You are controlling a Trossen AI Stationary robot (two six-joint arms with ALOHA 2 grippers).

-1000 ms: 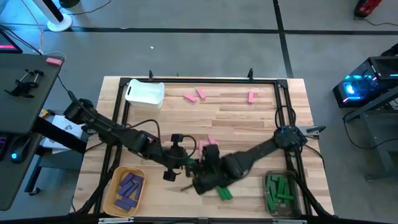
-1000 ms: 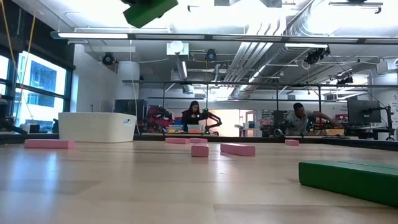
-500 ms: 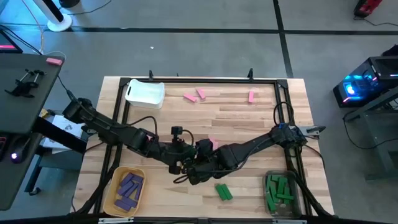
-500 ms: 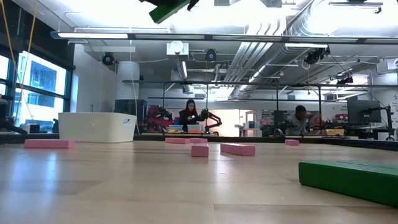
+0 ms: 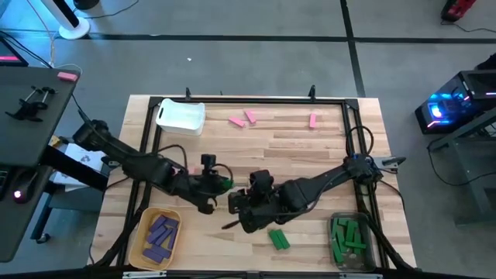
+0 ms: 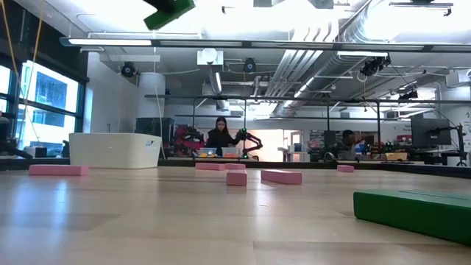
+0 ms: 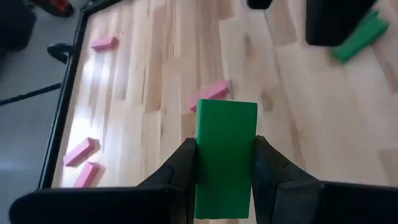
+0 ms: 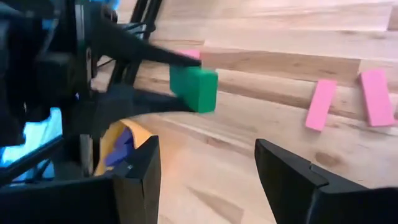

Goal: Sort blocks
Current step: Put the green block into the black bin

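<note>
Two dark fingers [image 7: 186, 168] of the left gripper [image 7: 225, 165] press on the long sides of a green block [image 7: 225, 155], which stands out ahead of them, lifted clear of the table [image 5: 294, 147]. From above, this gripper [image 5: 218, 184] sits in the middle of the front half of the table. Close beside it, with a small gap between, the right gripper [image 5: 236, 203] faces it with its fingers [image 8: 138, 180] spread and nothing between them; the held block [image 8: 194, 88] shows just beyond them.

Beside the right gripper two more green blocks lie flat on the wood. Further out, toward the right arm's front corner, a clear bin [image 5: 341, 254] holds more green blocks [image 5: 346, 237]. Toward the left arm's front corner a yellow bin [image 5: 138, 239] holds purple blocks [image 5: 160, 235]. Well beyond both grippers, pink blocks [image 5: 242, 118] lie scattered near the far edge, with a white bin [image 5: 180, 116] at the far left corner.

As for risk, the block is pinched only by its rear part, so a quick swing could let its smooth faces slide or twist between the fingers. The two grippers are close, so a move by either arm could bring a bump. If this is a hand-over, letting go before the open fingers have closed would drop the block.

All blocks are small, hard-edged oblongs of solid colour with a matte, smooth look. Pale planks with visible grain make up the table, inside a thin dark frame.
</note>
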